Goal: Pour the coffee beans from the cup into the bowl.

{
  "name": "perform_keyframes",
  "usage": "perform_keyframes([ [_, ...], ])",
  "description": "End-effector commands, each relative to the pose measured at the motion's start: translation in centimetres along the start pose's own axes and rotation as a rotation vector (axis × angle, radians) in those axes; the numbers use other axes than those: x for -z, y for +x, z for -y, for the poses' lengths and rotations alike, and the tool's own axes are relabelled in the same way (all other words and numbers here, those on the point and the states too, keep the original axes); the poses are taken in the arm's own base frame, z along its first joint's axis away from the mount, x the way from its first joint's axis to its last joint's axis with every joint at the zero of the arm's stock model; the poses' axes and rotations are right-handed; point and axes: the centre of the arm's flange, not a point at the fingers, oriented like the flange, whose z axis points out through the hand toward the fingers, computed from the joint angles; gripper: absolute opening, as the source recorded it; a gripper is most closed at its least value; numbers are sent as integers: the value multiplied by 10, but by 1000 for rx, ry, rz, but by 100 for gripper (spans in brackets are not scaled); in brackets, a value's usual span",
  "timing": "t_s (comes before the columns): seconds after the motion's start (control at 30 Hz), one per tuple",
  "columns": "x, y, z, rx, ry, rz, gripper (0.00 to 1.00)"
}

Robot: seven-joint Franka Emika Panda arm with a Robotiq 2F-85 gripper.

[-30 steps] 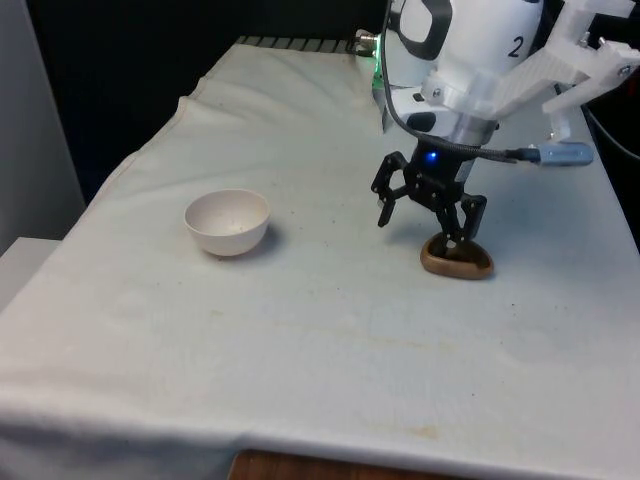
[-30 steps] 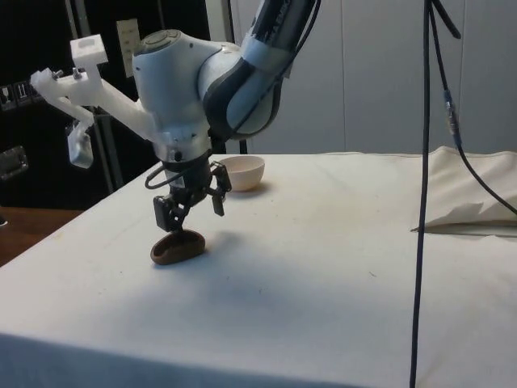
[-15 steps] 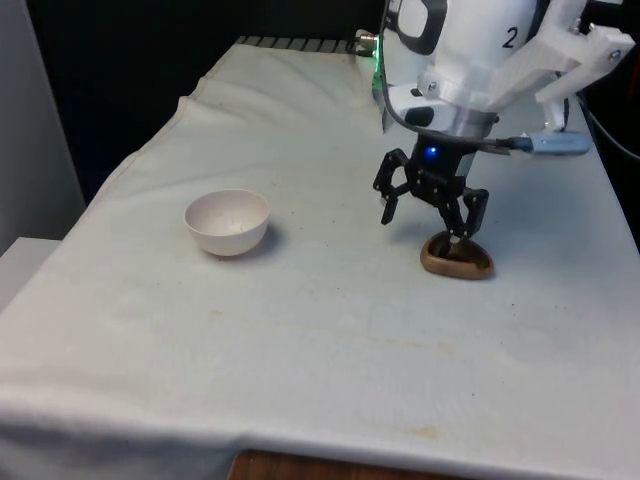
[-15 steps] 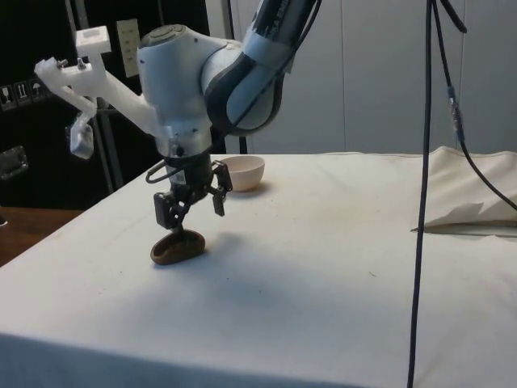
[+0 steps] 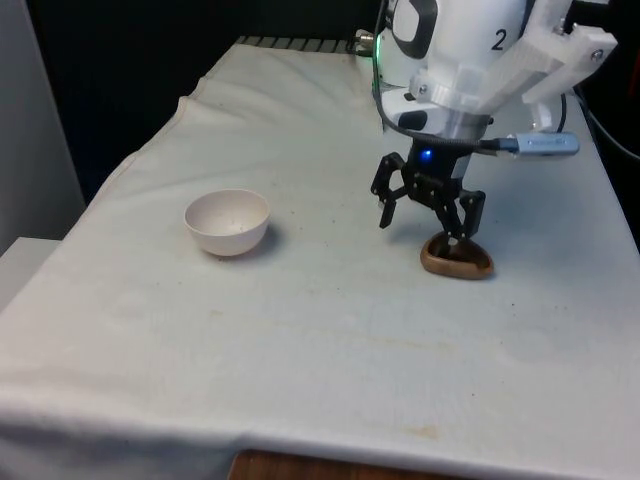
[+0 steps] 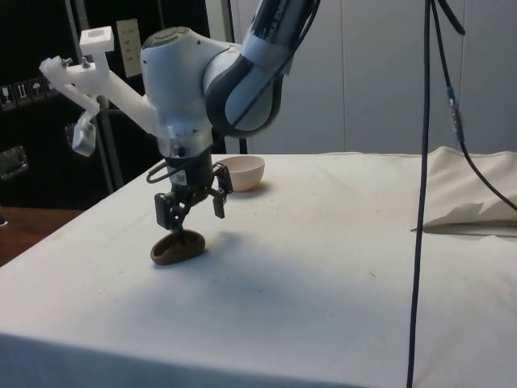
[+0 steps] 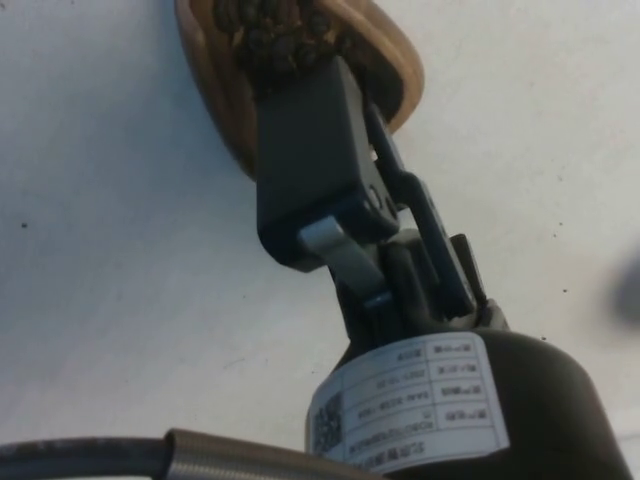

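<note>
coffee beans [image 7: 280,35] fill your brown wooden cup [image 5: 456,260], which sits on the white cloth [image 5: 320,330] at about three o'clock from the cream bowl [image 5: 227,221], well apart, with your gripper [image 5: 421,226] spread wide, one finger [image 7: 305,150] over the cup.

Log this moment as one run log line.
gripper: open, one finger over the wooden cup | beans: in cup | bowl: empty, apart
</note>
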Motion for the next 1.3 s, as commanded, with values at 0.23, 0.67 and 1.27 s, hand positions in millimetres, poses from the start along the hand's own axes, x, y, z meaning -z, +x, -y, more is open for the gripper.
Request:
perform_keyframes([
  [0.23, 8, -7, -2, 12, 16, 7, 100],
  [0.67, 6, -7, -1, 14, 14, 8, 100],
  [1.27, 7, -6, -1, 8, 18, 7, 83],
])
